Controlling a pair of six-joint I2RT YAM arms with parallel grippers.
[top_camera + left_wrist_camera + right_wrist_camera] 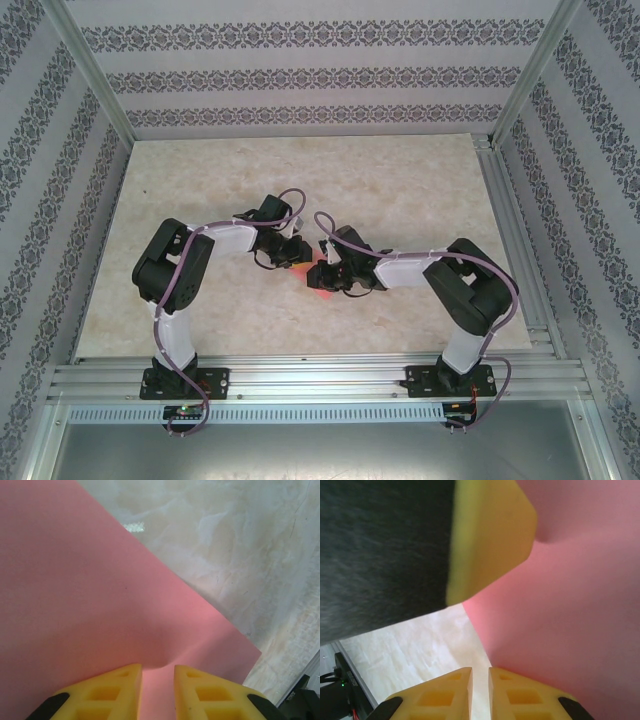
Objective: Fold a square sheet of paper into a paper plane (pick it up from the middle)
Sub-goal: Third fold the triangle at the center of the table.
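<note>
Yellow fingertips (pixel 125 682) of the left end effector (pixel 158 669) stand narrowly apart, and the paper (pixel 100 590) puckers up into the slit between them. One corner of the paper points out over the marbled tabletop (pixel 240 545). Seen from the right wrist, a left finger (pixel 490 540) presses a dent into the paper. The right end effector (pixel 480 670) is nearly closed at the paper's edge; whether it grips, I cannot tell. From above, both meet mid-tabletop at the paper.
</note>
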